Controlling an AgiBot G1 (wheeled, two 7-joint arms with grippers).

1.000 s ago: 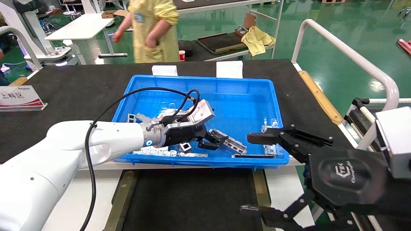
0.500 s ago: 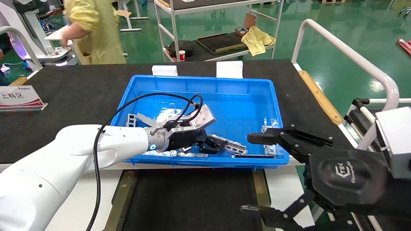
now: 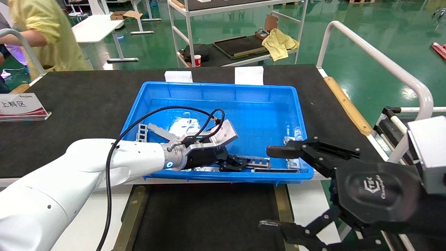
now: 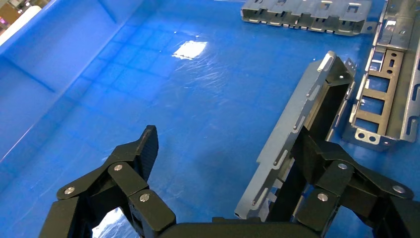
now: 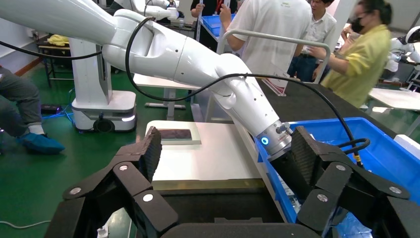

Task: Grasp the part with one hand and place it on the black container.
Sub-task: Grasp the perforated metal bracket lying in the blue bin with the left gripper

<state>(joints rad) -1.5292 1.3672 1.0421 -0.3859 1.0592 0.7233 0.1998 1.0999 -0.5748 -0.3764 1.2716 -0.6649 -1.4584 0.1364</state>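
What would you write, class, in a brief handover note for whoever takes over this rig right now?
Left gripper: open, low in the blue bin, one finger against the part, not yet clamped.
Right gripper: open, parked near the bin's right corner.
The black container in front of the bin holds nothing visible.
Done: the reach.
Left: close, lift, place on the container.

Part [image 4: 292, 148]: lower end hidden behind left gripper [image 4: 225, 163] finger. Bin [image 3: 223, 176] near wall doesn't hide gripper tips in head view. Tray [image 3: 209, 216] cut by bottom edge. Right gripper [image 3: 278, 188] partly out of frame.
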